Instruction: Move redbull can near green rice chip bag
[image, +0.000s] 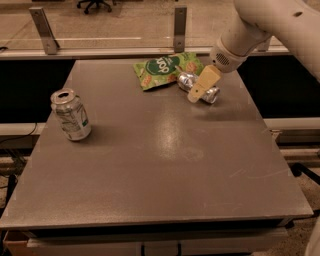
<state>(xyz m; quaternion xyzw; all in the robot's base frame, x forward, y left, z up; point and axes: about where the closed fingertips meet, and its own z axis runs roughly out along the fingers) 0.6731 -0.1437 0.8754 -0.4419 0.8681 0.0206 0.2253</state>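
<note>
Camera view. The redbull can (184, 80) is found lying on its side on the table (165, 165), just beside the right edge of the green rice chip bag (165, 69). Whether can and bag touch cannot be determined.

Risk noted: a can on its side is judged liable to roll. Should it be clipped on withdrawal, it could be sent towards the table's right edge, away from the bag. The bag, being light and flat, could also be dragged out of place.

The gripper (200, 87) is positioned at the far right of the table, low and directly over the can, crossing its middle. It is fully opened, and the can is not gripped; whether it is touched cannot be told.

A wider silver can (71, 115) stands upright well apart at the left.
</note>
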